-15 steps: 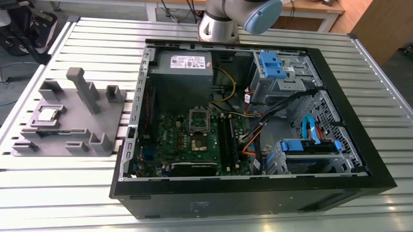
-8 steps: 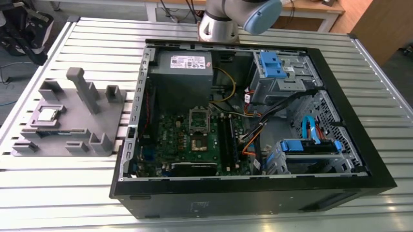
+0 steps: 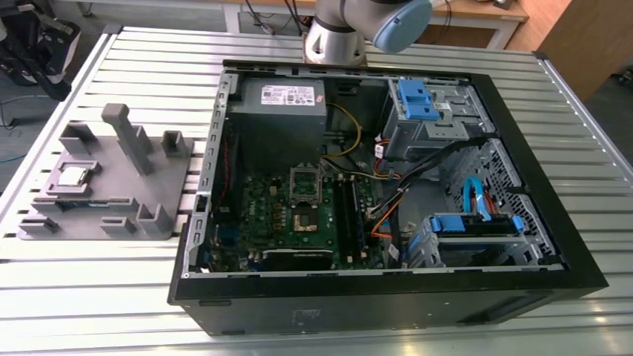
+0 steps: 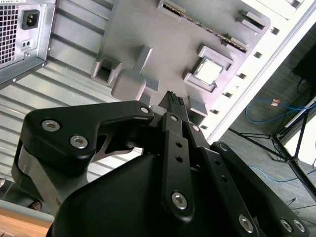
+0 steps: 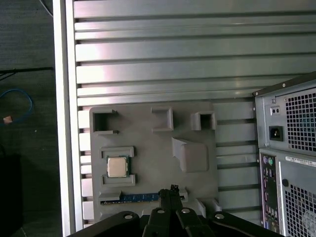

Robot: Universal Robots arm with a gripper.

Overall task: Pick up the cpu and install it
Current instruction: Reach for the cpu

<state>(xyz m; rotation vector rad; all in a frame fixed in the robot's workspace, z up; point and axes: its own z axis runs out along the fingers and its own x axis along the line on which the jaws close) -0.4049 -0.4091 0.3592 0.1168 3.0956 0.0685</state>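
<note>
The cpu (image 3: 71, 176) is a small square chip with a silver top, lying flat in a raised pocket of the grey tray (image 3: 166, 182) on the exterior view's left. Both wrist views look down on it from well above: cpu (image 4: 208, 71) (image 5: 117, 167) on the tray (image 4: 148, 29) (image 5: 148, 148). My gripper (image 4: 172, 98) (image 5: 173, 189) hangs high over the tray's edge, off to one side of the chip. Its black fingers are shut together with nothing between them. The green motherboard (image 3: 287, 222) lies in the open case, its socket (image 3: 302, 216) uncovered with the metal frame (image 3: 304, 178) swung up.
The black computer case (image 3: 554, 245) lies open on the slatted metal table (image 3: 99, 297), with cables, blue drive brackets (image 3: 416, 100) and a power supply (image 3: 282, 96) inside. A memory stick (image 5: 140, 197) sits in the tray beside grey posts (image 3: 124, 133). The arm's base (image 3: 336, 41) stands behind the case.
</note>
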